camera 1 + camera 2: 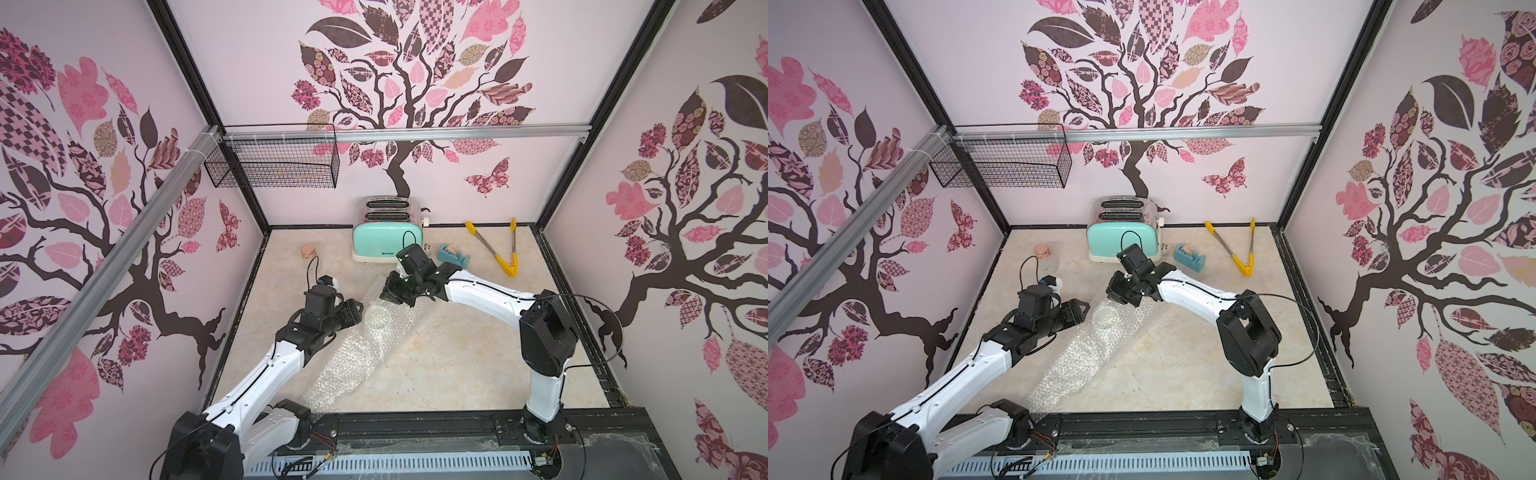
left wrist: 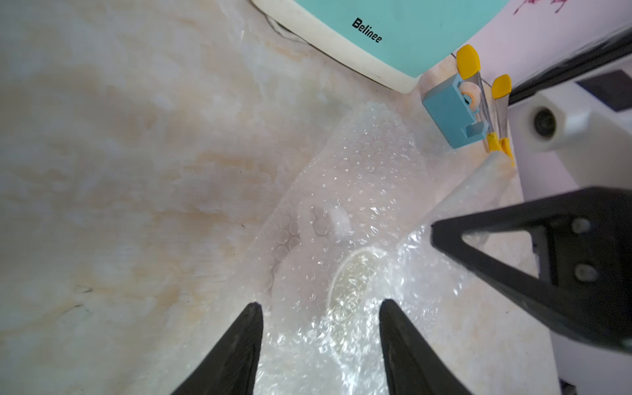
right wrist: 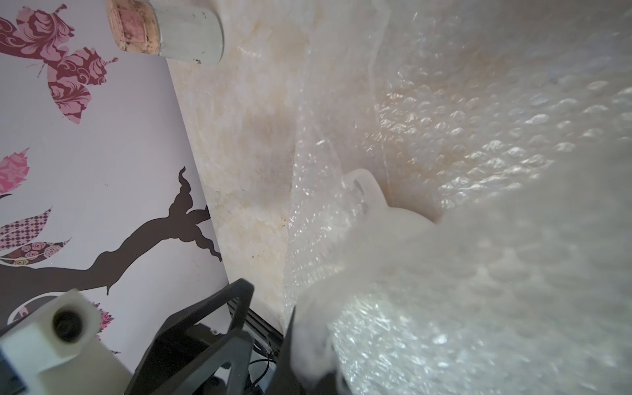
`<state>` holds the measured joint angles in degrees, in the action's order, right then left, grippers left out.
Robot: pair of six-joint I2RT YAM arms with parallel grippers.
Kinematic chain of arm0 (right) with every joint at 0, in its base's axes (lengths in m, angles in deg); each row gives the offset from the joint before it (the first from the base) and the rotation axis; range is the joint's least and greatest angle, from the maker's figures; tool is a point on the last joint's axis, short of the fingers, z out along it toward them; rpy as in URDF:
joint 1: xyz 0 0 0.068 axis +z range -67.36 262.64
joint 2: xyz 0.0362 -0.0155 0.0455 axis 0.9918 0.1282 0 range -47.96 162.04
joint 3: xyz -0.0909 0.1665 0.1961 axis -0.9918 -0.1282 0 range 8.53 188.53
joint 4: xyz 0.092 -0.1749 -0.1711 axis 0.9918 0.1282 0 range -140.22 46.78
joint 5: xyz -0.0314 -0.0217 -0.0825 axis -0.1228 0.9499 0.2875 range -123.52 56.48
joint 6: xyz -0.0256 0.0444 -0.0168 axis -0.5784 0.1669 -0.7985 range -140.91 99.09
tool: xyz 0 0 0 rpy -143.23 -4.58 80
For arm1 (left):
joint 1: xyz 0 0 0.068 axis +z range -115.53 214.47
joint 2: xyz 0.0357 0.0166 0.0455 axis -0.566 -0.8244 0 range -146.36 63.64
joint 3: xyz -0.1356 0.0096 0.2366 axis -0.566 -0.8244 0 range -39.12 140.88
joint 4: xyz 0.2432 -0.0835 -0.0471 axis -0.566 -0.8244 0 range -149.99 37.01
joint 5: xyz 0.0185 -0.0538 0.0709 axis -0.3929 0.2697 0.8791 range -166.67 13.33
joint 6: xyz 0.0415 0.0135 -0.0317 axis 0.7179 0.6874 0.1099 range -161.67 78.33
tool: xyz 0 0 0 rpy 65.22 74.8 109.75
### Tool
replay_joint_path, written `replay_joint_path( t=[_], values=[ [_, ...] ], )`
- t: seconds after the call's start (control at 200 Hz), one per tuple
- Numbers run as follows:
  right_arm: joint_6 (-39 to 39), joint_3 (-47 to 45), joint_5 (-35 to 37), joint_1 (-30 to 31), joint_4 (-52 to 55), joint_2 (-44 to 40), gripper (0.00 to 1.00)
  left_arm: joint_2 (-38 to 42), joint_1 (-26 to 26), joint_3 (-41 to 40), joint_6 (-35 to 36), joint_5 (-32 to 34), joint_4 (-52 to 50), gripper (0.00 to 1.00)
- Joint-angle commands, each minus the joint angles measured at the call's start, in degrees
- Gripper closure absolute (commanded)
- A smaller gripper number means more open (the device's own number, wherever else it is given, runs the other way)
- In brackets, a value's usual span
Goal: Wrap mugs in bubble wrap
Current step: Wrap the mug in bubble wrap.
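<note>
White glossy ceramic mug (image 1: 376, 318) sits near the middle of the pale marble-patterned worktop (image 1: 457, 365) under the large transparent bubble wrap (image 1: 353, 365). Only its round rim and small loop handle (image 3: 362, 191) show through, blurred, so whether it stands upright cannot be told. At the back, a black wire basket (image 1: 274, 166) hangs from the metal rail. A small clear glass jar with a cork stopper (image 1: 309, 250) sits near the left wall, its contents unreadable. A teal tape dispenser (image 1: 453, 253) holds a roll beside the mint-green toaster (image 1: 386, 243), and yellow-tipped metal tongs (image 1: 498, 249) lie further right. The wrap runs diagonally to the worktop's front edge by the left arm's base, with bare worktop open to its right. The left hand (image 2: 319, 302) has its fingers apart, both to the left of the covered mug. The right hand (image 1: 390, 294) is clamped on the wrap's far end, its fingertips buried in plastic.
</note>
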<state>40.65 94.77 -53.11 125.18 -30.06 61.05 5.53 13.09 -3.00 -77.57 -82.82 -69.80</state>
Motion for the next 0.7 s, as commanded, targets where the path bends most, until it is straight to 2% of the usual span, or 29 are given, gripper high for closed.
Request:
replay_joint_path(
  t=[0.0, 0.14, 0.395, 0.44, 0.51, 0.56, 0.695],
  values=[
    [-0.1, 1.6, 0.0, -0.7, -0.2, 2.9, 1.0, 2.5, -0.1, -0.9, -0.1, 3.1, -2.3, 0.23],
    [-0.6, 1.5, -0.1, -1.0, -0.6, 3.7, 1.0, -0.7, -0.4, -2.2, 0.4, 0.6, -0.5, 0.16],
    [-1.6, 3.1, -1.7, -1.0, -0.5, 5.6, 1.0, -8.1, -1.9, -1.6, 1.7, -1.5, 3.2, 0.14],
    [-2.2, 3.5, -1.8, -1.0, -0.5, 5.7, 0.85, -9.0, -2.1, -1.6, 1.9, -1.6, 3.6, 0.14],
    [-3.1, 4.2, -1.9, -1.0, -0.3, 5.6, 0.78, -10.4, -2.3, -1.4, 2.1, -1.6, 4.0, 0.16],
    [-4.1, 4.9, -1.7, -1.1, 0.1, 5.4, 0.66, -11.1, -2.6, -1.4, 2.2, -1.2, 3.9, 0.17],
    [-7.0, 6.9, -0.6, -1.1, 1.2, 4.4, 0.44, -12.0, -3.0, -2.1, 2.0, -0.5, 4.1, 0.23]
  ],
)
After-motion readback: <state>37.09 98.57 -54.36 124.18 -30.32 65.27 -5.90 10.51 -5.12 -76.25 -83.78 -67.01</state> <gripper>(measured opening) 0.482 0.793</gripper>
